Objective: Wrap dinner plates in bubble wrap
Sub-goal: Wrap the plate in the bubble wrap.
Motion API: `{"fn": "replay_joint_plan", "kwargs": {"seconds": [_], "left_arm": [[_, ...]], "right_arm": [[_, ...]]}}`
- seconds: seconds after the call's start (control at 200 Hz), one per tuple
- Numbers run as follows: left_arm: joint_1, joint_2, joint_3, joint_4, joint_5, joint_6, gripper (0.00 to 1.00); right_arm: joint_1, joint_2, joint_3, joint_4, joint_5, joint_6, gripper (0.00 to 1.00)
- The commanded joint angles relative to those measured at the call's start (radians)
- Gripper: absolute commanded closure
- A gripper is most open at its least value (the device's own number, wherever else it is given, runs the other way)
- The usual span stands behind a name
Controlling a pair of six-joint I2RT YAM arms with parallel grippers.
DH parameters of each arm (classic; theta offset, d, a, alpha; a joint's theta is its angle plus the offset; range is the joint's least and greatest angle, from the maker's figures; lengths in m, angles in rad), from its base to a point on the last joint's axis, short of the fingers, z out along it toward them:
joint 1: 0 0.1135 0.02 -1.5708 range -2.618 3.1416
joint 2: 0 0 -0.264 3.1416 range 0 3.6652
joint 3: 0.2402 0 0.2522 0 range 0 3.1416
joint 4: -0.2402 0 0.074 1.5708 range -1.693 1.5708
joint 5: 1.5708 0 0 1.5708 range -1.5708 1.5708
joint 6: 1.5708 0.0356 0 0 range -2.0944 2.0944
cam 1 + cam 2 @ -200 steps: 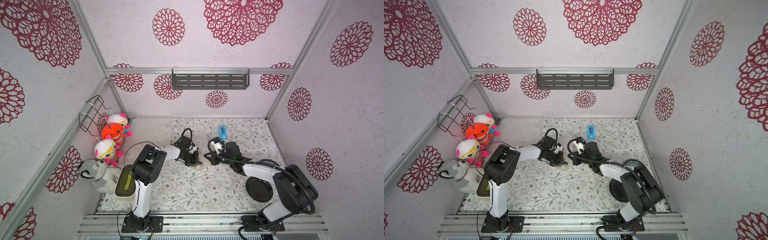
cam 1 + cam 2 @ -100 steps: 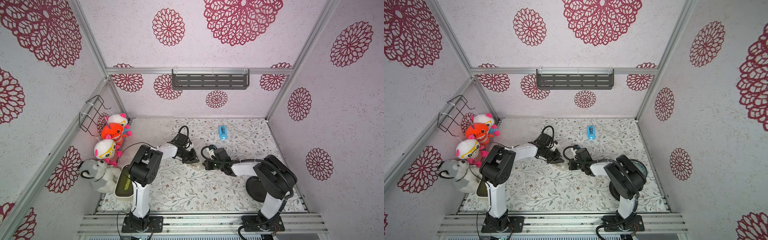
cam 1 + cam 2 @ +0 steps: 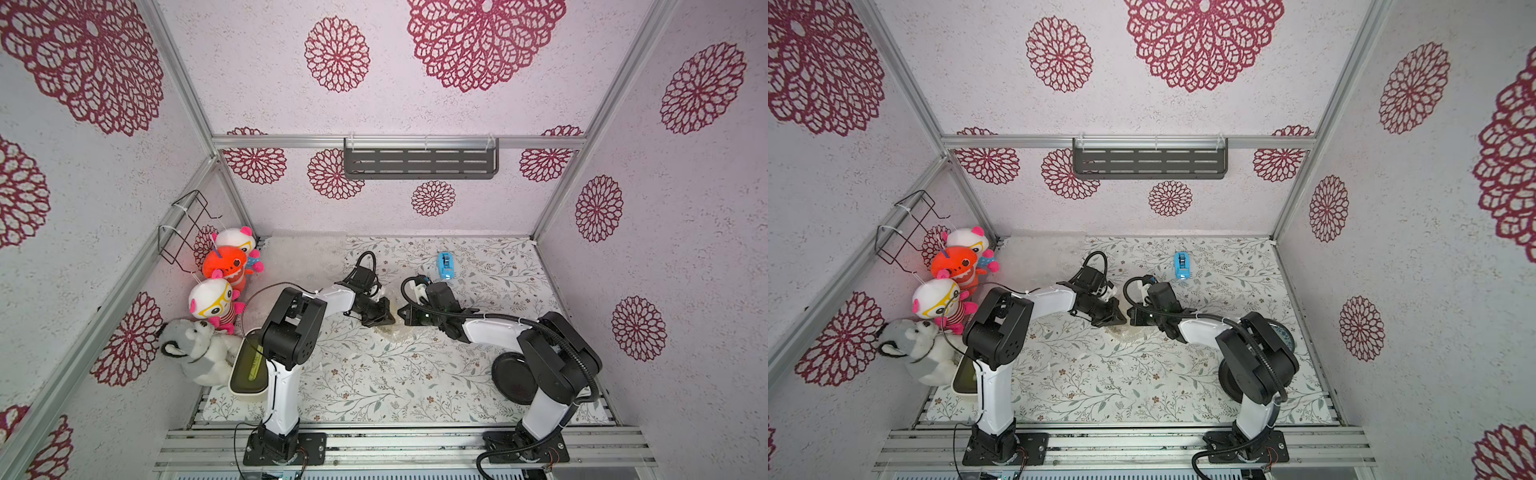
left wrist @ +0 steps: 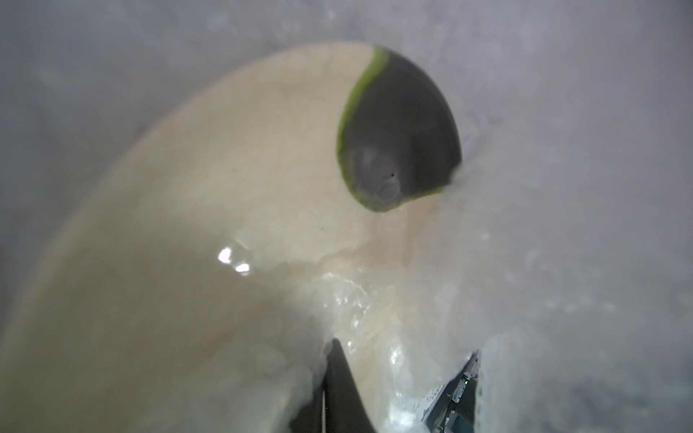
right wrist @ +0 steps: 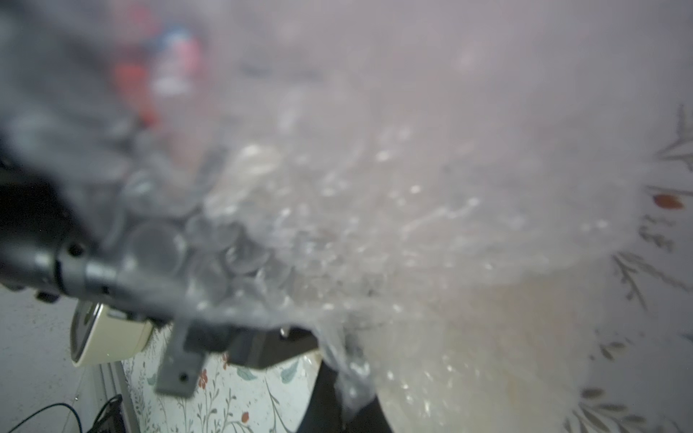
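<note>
Lying at the middle of the table, the round cream dinner plate [image 3: 392, 334] [image 4: 187, 243] [image 5: 468, 356] is covered by a clear, crinkled sheet of bubble wrap [image 4: 375, 311] [image 5: 375, 210]. In the right wrist view the wrap rises off the plate as a blurred, glinting curtain.

The left gripper [image 3: 384, 320] [image 3: 1119, 320] [image 4: 407, 348] reaches in from the left. Its claw is pinched on a bunched fold of the wrap at the plate's edge. The right gripper [image 3: 403, 318] [image 3: 1131, 316] meets it from the right, just beside it. Its claw is pressed together, and the lifted wrap hangs from one dark finger [image 5: 326, 397]; the pinch point itself is blurred.

A glossy black plate [image 3: 509, 376] [image 3: 1227, 380] lies near right, partly hidden by the right arm. In a top view a pale blue-grey plate [image 3: 1285, 332] shows just beyond that arm. Spare clear bubbled sheets [image 3: 303, 257] lie at the far left of the floral-patterned table [image 3: 374, 386].

A small blue tape dispenser [image 3: 445, 266] [image 3: 1182, 266] stands far of centre, apart from both grippers. A rounded-rectangular cream container with a dark green inside [image 3: 245, 374] [image 5: 108, 333] sits near left, beside the left arm. Plush toys [image 3: 224, 282] line the left wall.
</note>
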Motion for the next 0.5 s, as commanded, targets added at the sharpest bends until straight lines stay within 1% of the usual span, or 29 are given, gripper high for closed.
{"fn": "replay_joint_plan", "kwargs": {"seconds": [0.0,0.145,0.315,0.4,0.495], "left_arm": [[-0.042,0.048,-0.006,-0.010,0.016,0.025,0.92],[-0.079,0.050,-0.024,0.001,0.036,0.025,0.92],[-0.105,0.038,-0.066,0.015,0.058,0.020,0.92],[-0.111,0.024,-0.090,0.020,0.054,0.017,0.92],[-0.102,0.019,-0.103,0.036,0.040,0.004,0.92]], "right_arm": [[0.009,0.009,0.020,-0.009,0.039,0.048,1.00],[0.009,-0.085,-0.049,-0.058,0.167,0.069,1.00],[0.008,-0.185,-0.139,-0.150,0.264,0.097,1.00],[0.008,-0.199,-0.169,-0.115,0.235,0.092,1.00],[0.011,-0.169,-0.157,-0.028,0.123,0.062,1.00]]}}
